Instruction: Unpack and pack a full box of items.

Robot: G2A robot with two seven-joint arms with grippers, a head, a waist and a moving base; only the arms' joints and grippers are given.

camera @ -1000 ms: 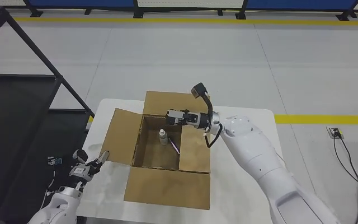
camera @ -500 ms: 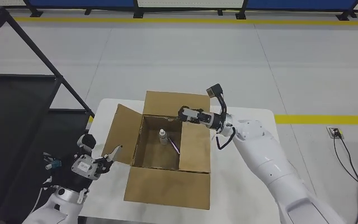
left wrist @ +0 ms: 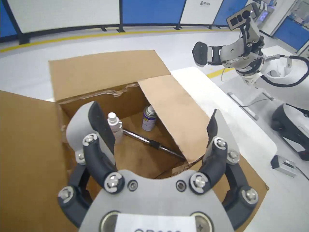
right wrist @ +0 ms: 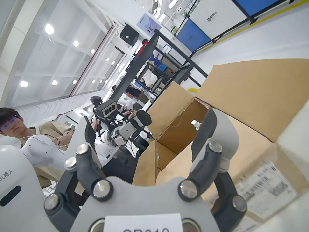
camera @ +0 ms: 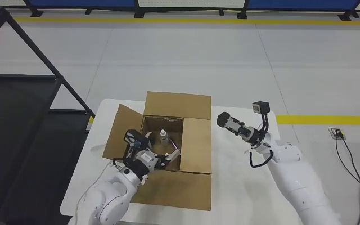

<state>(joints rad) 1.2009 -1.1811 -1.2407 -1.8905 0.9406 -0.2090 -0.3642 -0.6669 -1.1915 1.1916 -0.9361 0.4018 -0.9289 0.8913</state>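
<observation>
My left fingers (left wrist: 101, 126) gape empty above one box (left wrist: 96, 73): one bottle (left wrist: 117, 128), one can (left wrist: 147, 121), one rod (left wrist: 144, 140); right fingers (right wrist: 207, 131) gape too.

Held the left gripper (camera: 169, 156) low over the left half of the table (camera: 242, 185), nearer its front edge, fingers (left wrist: 101, 124) spread wide and roughly level, with the left forearm bent in from the front left corner. Held the right gripper (camera: 224, 119) well apart from it, up off the surface toward the right edge, likewise spread wide, turned to face the left edge, with the right arm stretched in from the front right corner.
</observation>
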